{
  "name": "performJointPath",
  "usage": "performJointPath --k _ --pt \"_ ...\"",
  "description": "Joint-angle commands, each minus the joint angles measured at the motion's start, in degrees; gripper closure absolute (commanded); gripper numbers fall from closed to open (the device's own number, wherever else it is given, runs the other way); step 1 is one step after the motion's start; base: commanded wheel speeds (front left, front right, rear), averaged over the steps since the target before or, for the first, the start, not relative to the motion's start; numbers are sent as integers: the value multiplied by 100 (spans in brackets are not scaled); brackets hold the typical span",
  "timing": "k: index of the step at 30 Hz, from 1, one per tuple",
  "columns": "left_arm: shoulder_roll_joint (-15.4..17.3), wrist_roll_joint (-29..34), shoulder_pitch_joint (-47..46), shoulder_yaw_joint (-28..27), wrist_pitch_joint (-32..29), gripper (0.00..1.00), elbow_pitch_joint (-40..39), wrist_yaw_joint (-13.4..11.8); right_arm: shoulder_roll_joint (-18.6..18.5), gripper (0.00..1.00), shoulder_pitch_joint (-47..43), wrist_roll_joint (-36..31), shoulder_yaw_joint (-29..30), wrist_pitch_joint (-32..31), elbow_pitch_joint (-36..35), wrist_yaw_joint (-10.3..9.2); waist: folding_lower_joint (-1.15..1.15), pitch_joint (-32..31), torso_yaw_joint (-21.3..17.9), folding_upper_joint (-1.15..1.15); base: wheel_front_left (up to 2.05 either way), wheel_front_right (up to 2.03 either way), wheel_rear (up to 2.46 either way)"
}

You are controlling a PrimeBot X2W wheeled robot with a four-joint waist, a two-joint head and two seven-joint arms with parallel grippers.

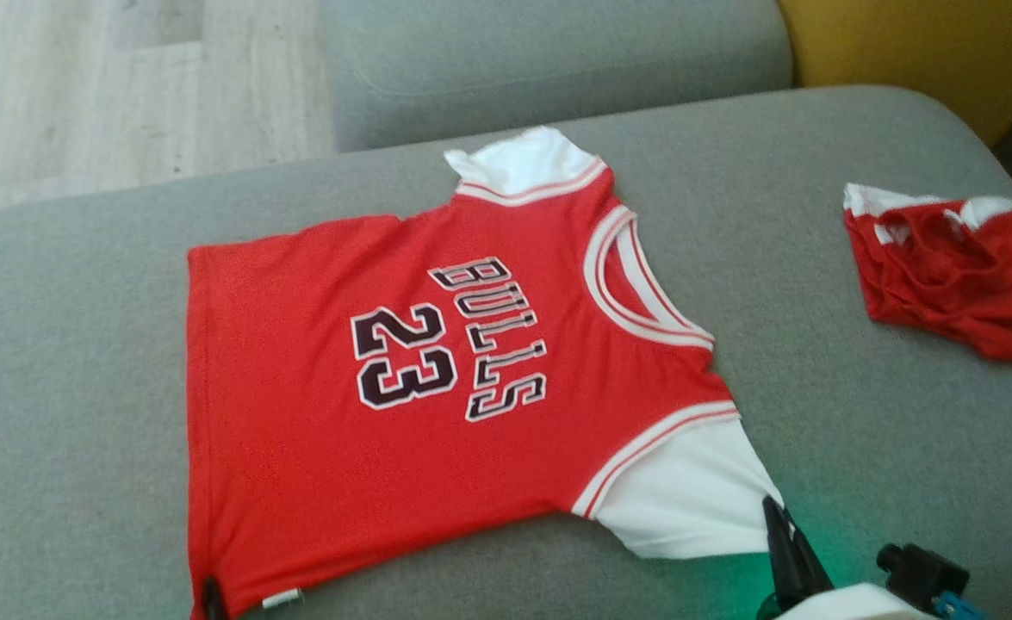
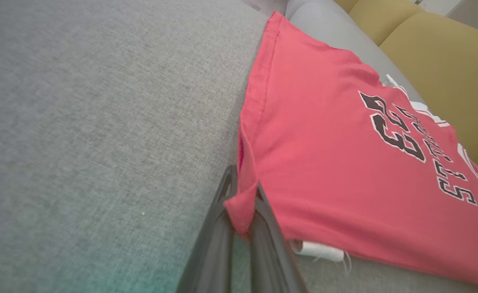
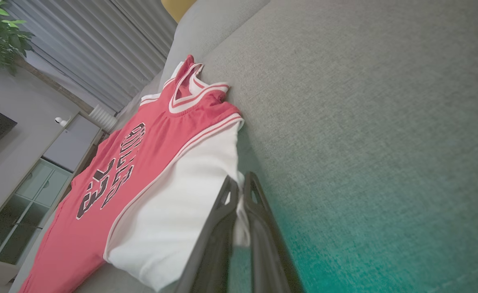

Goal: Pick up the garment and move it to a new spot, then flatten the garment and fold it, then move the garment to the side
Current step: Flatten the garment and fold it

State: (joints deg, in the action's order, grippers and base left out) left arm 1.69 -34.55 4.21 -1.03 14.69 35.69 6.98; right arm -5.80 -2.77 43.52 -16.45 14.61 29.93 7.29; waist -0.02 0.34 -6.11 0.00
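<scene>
The garment (image 1: 299, 448) is a red jersey with white sleeves and "BULLS 23" on its chest, spread flat on the grey sofa cushion (image 1: 58, 362), collar toward the right. My left gripper (image 1: 211, 599) is at the near hem corner. In the left wrist view the left gripper (image 2: 243, 205) is shut on that red corner of the garment (image 2: 324, 142). My right gripper (image 1: 777, 518) is at the tip of the near white sleeve. The right wrist view shows the right gripper (image 3: 241, 193) shut on the sleeve's edge, with the garment (image 3: 141, 162) stretching away.
A second red and white garment (image 1: 953, 267) lies crumpled at the cushion's right side. The sofa's grey backrest (image 1: 557, 60) runs behind, with a yellow cushion (image 1: 910, 43) at the far right and wooden floor (image 1: 83, 95) at the far left.
</scene>
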Motion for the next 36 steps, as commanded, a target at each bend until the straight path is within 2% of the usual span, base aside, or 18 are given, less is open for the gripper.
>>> performJointPath --k 1,8,17,25,36 --pt "120 -35 -69 -151 30 100 -177 -71 -89 100 95 48 -116 39 -203 20 2 -37 44 0 0 0 0" --pt "120 -84 -174 -3 30 100 -654 -23 -53 100 180 213 18 39 -601 20 2 28 165 0 0 0 0" --pt "119 -630 -975 533 30 100 -796 -11 80 100 1234 449 173 38 -759 20 2 406 392 0 0 0 0" --pt "119 -904 -1707 593 30 100 -621 -144 150 100 2305 415 124 -121 -60 20 2 808 525 0 0 0 0" --pt "119 -1302 -2664 710 30 100 -104 -487 229 100 3434 306 78 -75 1022 20 2 1289 651 0 0 0 0"
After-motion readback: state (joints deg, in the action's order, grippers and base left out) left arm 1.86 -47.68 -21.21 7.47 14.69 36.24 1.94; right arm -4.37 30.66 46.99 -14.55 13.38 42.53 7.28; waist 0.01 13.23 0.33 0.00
